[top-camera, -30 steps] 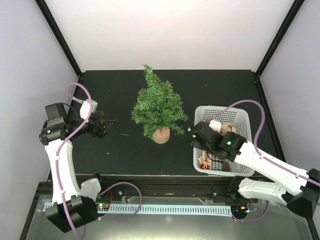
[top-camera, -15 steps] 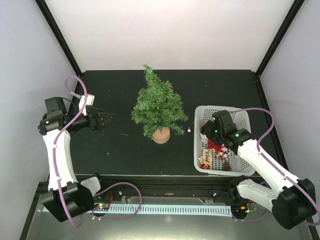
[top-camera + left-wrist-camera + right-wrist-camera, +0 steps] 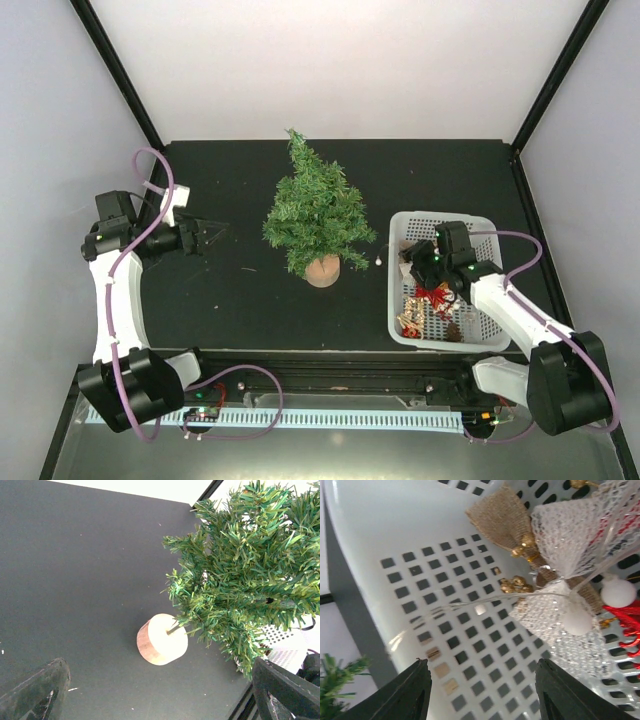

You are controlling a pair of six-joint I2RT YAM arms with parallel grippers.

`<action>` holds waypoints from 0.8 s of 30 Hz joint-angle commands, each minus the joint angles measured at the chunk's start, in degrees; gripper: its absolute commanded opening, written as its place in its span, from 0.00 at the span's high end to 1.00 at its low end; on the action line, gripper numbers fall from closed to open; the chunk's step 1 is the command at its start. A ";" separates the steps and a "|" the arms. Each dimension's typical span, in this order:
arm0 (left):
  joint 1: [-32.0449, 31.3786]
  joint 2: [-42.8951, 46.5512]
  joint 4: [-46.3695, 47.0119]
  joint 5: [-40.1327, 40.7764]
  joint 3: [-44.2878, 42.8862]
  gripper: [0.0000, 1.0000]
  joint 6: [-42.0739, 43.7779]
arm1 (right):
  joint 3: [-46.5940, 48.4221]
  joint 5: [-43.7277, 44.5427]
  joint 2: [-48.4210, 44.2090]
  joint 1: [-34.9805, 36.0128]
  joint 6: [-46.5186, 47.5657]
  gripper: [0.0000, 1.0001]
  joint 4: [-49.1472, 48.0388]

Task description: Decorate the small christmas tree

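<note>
The small christmas tree [image 3: 318,212] stands upright mid-table on its round wooden base [image 3: 322,270], its branches bare. In the left wrist view the tree [image 3: 250,575] and base [image 3: 162,639] lie ahead of my left gripper [image 3: 159,680], which is open and empty. That gripper [image 3: 210,236] hovers well to the left of the tree. My right gripper [image 3: 422,265] is down inside the white basket [image 3: 440,217]. It stands open [image 3: 482,680] over the perforated basket floor [image 3: 470,630], holding nothing. A white mesh bow [image 3: 570,535], a burlap bow [image 3: 502,517] and white balls [image 3: 618,591] lie just beyond its fingers.
More ornaments fill the basket, among them a red one [image 3: 435,293] and a gold one [image 3: 408,320]. A small white bit [image 3: 379,260] lies on the black table between tree and basket. Walls close in the table on three sides.
My right gripper has dropped lower into the left part of the basket, near the tree. My left arm has shifted a little toward the far wall.
</note>
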State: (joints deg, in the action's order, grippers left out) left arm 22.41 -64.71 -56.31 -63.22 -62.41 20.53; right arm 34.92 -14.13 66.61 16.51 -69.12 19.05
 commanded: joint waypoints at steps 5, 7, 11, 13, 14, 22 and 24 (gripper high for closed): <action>-0.39 0.21 1.74 -0.68 0.99 0.01 -1.39 | -0.32 -2.65 -1.72 -0.55 -9.35 0.41 -5.29; -0.35 0.45 1.99 -0.59 1.28 0.01 -1.46 | -0.75 -1.98 -2.29 -0.60 -10.47 0.41 -5.90; -0.36 0.47 1.91 -0.59 1.42 0.01 -1.46 | -0.64 -0.34 -1.63 -1.00 -11.21 0.41 -6.51; -0.38 0.52 1.89 -0.59 1.42 0.01 -1.55 | -0.80 -0.77 -0.37 -1.50 -11.63 0.41 -7.85; -0.33 0.49 1.91 -0.59 1.36 0.01 -1.55 | -0.81 -1.24 0.38 -1.72 -11.89 0.41 -8.55; -0.36 0.54 1.69 -0.59 1.41 0.01 -1.55 | 0.20 -2.21 5.48 -2.20 -12.85 0.42 -12.02; -0.35 0.55 1.89 -0.59 1.57 0.01 -1.55 | 0.17 -2.05 6.08 -2.20 -13.09 0.42 -12.64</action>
State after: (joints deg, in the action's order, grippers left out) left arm 22.39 -64.73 -55.42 -63.22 -60.82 19.38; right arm 34.89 -15.66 71.68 14.72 -81.12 9.08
